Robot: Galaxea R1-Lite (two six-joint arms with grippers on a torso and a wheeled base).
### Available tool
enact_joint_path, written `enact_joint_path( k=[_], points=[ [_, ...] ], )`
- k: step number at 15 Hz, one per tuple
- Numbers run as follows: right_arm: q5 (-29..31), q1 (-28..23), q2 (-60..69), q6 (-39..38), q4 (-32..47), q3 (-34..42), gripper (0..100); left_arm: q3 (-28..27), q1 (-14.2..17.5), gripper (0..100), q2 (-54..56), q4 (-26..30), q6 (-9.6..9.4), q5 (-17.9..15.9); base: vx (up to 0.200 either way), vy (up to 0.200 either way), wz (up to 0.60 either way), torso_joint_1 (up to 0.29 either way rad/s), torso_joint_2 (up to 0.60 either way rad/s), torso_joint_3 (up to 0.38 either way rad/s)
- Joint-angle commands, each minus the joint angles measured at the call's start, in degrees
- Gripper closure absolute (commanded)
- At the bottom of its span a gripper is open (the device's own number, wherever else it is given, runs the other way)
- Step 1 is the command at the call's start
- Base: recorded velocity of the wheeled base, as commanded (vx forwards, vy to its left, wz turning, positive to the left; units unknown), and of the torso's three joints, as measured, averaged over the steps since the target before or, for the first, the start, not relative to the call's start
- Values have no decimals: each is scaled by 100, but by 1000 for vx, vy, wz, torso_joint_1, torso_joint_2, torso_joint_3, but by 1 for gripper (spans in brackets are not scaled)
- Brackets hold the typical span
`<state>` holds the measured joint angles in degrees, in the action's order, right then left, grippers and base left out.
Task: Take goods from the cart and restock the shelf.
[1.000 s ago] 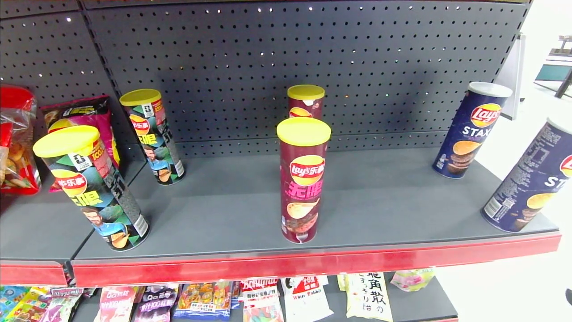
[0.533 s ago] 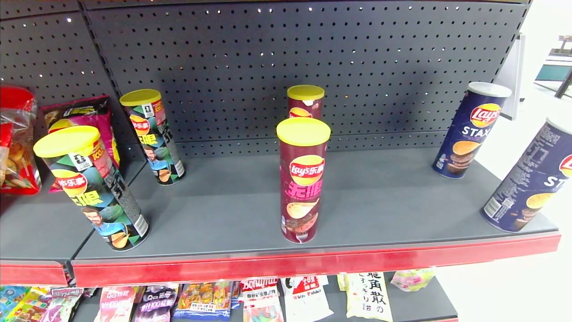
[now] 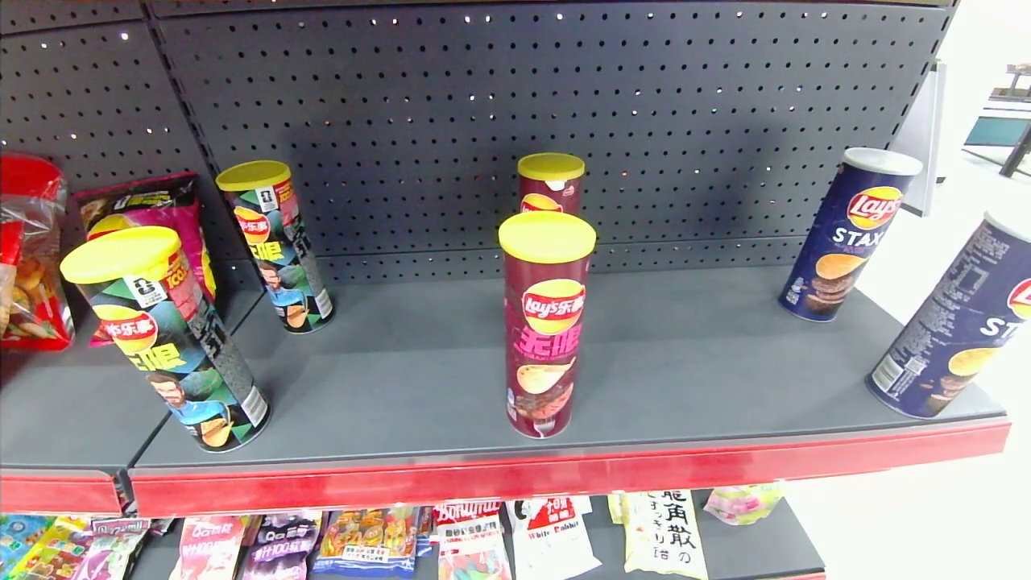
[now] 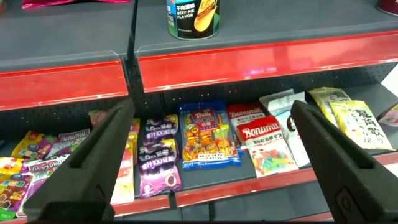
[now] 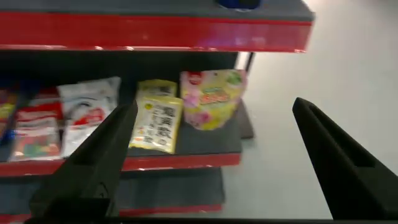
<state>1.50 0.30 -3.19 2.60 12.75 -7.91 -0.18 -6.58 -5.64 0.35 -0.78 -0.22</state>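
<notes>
left pincer (image 4: pixel 211 104): open, empty, low before the candy bags (image 4: pixel 208 137) | right pincer (image 5: pixel 216 104): open, empty | shelf (image 3: pixel 387 370): maroon can (image 3: pixel 546 322) stands upright near the red front edge, blue can (image 3: pixel 958 322) by the right front corner | risk: an arm bringing new goods may bump these cans off.

Pale floor (image 3: pixel 926 524) spreads past the shelf's (image 3: pixel 451 362) right end. 1 white panel (image 3: pixel 930 121) stands behind that end, and 1 teal-topped table (image 3: pixel 999 129) sits well beyond it.
</notes>
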Motion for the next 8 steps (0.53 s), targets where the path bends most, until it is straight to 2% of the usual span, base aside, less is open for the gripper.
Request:
enact_joint_path(
  k=[1,3,4,6,7,8],
  points=[
    [-229,-4,311,-251,-36,88,0,1,-1,0,-7,0,-1,-4,0,0,0,0,0,0],
    [-774,-4,311,-251,-133,141,0,9,-1,0,-7,0,-1,4,0,0,0,0,0,0],
    [-756,-4,302,-233,-203,158,0,1,-1,0,-7,0,-1,-4,0,0,0,0,0,0],
    [-141,-4,319,-137,-282,211,0,1,-1,0,-7,0,-1,4,0,0,0,0,0,0],
    [562,-4,319,-330,-897,484,0,1,-1,0,-7,0,-1,4,0,0,0,0,0,0],
    [430,-4,319,-356,-1187,589,0,1,-1,0,-7,0,-1,-4,0,0,0,0,0,0]
  ],
)
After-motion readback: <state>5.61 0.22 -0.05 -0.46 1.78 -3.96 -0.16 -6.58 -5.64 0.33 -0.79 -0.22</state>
